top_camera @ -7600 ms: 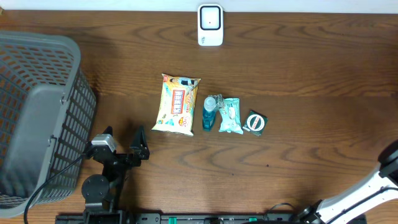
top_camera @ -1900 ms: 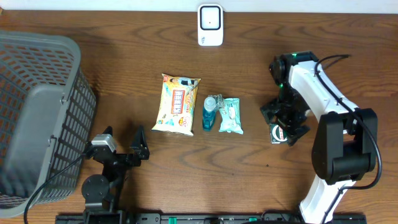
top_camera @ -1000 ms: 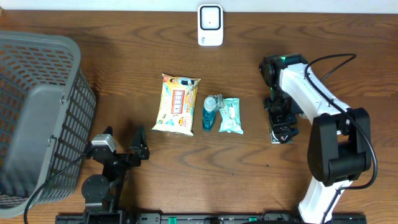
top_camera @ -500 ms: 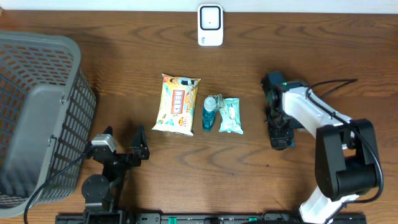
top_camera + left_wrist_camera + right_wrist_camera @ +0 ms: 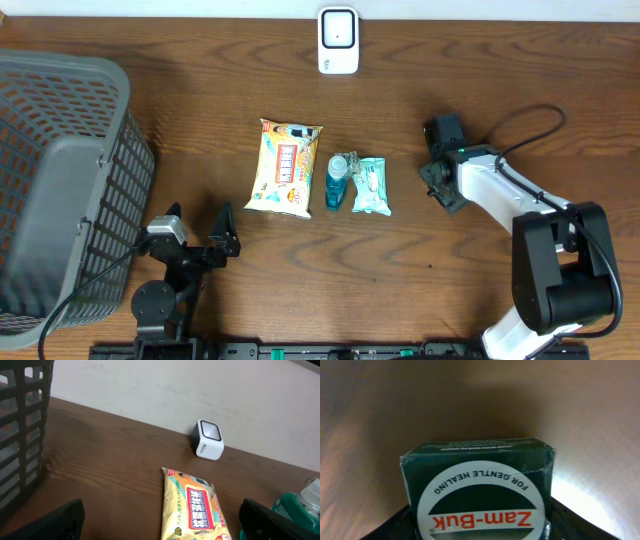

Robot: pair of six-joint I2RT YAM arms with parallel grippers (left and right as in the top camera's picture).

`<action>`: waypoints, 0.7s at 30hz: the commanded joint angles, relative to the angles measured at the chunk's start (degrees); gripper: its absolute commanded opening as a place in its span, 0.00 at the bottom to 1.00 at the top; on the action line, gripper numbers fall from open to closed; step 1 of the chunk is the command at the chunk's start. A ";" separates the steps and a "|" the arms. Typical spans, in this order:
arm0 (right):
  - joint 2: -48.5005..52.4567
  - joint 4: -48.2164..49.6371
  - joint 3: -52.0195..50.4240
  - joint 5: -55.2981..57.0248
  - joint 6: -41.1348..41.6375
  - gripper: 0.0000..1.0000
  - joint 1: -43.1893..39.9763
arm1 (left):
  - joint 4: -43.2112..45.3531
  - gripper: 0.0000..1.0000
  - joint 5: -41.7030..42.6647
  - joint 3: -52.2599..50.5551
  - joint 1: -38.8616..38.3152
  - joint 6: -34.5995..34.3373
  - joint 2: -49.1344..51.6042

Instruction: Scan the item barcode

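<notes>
Overhead: right claw [image 5: 441, 183] sits right of the wipes pack [image 5: 371, 186], well apart from the scanner [image 5: 338, 41] at the far edge of the counter [image 5: 520, 90]. The box is hidden under the claw here. Left claw [image 5: 197, 225] is parked beside the basket [image 5: 60, 170], spread wide, empty.

Left wrist: snack pack [image 5: 195, 510] and scanner ahead, nothing between the jaws.

Right wrist: Zam-Buk box [image 5: 479, 480] between the right claw's part-open jaws, round label toward the camera.

Risk: the jaws look low on the box, so it could twist or slip in transit. The barcode face isn't shown, so the wrong side may meet the scanner.

Change: half a second back the claw was further down the counter, over the box. Now it's moved a little toward the far edge and that spot is bare.
</notes>
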 commanded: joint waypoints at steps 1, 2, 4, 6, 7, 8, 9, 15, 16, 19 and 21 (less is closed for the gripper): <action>8.20 1.20 -4.70 -13.86 -24.50 0.72 -0.31 | -1.77 0.98 0.72 -0.98 0.17 -0.11 -0.37; 8.17 0.96 -4.37 -15.04 -28.81 0.77 -0.31 | -1.77 0.98 0.72 -0.98 0.17 -0.11 -0.37; 8.17 -0.17 -3.58 -16.24 -34.25 0.88 -0.37 | -1.77 0.98 0.72 -0.98 0.17 -0.11 -0.37; 8.17 -2.14 -2.27 -16.37 -36.98 0.92 -0.37 | -1.77 0.98 0.72 -0.98 0.17 -0.11 -0.37; 8.17 -3.32 -1.36 -16.37 -38.05 0.94 -0.37 | -1.77 0.98 0.72 -0.98 0.17 -0.11 -0.37; 8.17 -4.57 -0.22 -16.31 -38.77 0.96 -0.37 | -1.77 0.98 0.72 -0.98 0.17 -0.11 -0.37; 8.17 -5.44 0.70 -16.31 -39.26 0.96 -0.37 | -1.77 0.98 0.72 -0.98 0.17 -0.11 -0.37; 8.17 -15.21 10.56 -12.94 -32.30 0.99 -0.52 | -1.77 0.98 0.72 -0.98 0.17 -0.11 -0.37; 8.17 -16.65 11.87 -12.48 -29.22 0.99 -0.59 | -1.77 0.98 0.72 -0.98 0.17 -0.11 -0.37; 8.17 -16.72 13.35 -11.08 -22.73 0.99 -0.98 | -1.77 0.98 0.72 -0.98 0.17 -0.11 -0.37; 8.17 -15.78 13.38 -10.97 -19.15 0.99 -1.53 | -1.77 0.98 0.72 -0.98 0.17 -0.11 -0.37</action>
